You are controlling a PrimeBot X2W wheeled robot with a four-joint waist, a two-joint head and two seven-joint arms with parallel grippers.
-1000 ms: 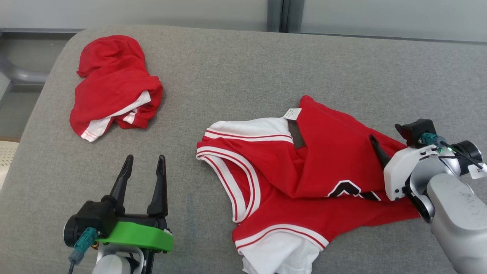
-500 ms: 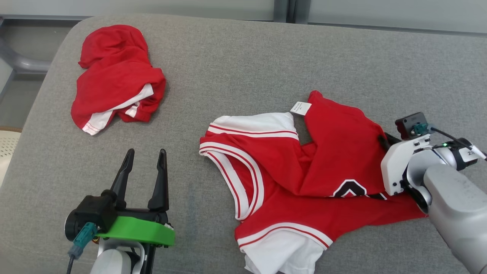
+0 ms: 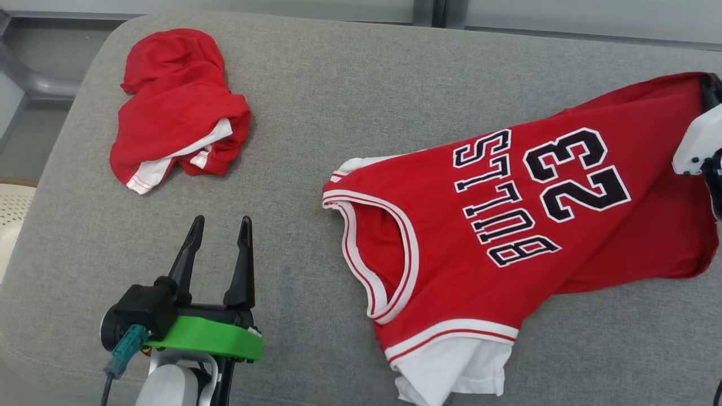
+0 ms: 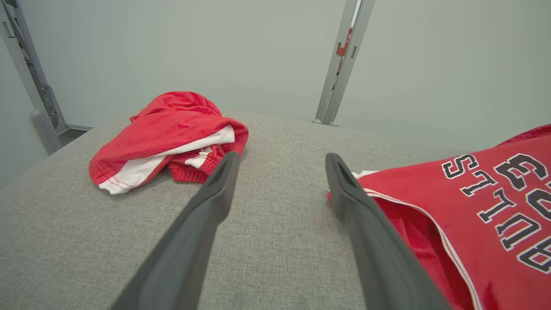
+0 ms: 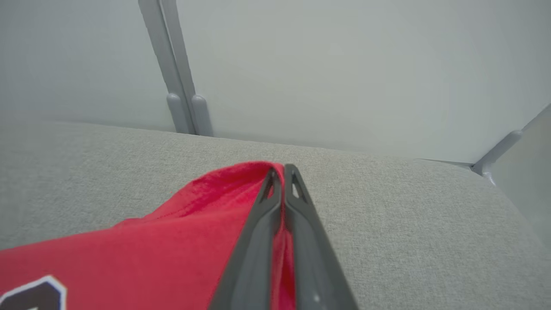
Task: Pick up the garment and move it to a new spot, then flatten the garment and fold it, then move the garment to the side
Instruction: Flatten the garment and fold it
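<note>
Two tools are in play, and nearest of all is the left tool (image 3: pixel 221 220) on its green collar at the lower left. Its two long dark fingers stand wide apart over bare grey cloth, gripping nothing. They don't touch the surface.

Just to its right lies the garment itself, the red sleeveless basketball jersey with white-and-red trim (image 3: pixel 445 237). It is spread on the grey fabric-covered worktop (image 3: pixel 350 84) with the black-and-white "BULLS" and "23" face up and reading sideways. The white-edged neckline opens toward the left tool, near it but apart. From the left wrist view that tool's right-hand finger lines up with that trimmed edge. A flap of white cloth pokes out from under the jersey's nearest end.

Follow the jersey away to the right and the cloth lifts off the worktop, drawn up toward the right edge. There is the right tool (image 5: pixel 280 168), fingers pressed together and clamped on a fold of the jersey's red edge, with grey worktop beyond the tips.

Farther back on the left sits a crumpled heap of red cloth with white bands (image 3: pixel 175 107), well apart from the jersey, a broad stretch of worktop between them. Behind everything stand pale grey wall panels (image 4: pixel 193 51) and a grey metal upright post (image 4: pixel 340 64).
</note>
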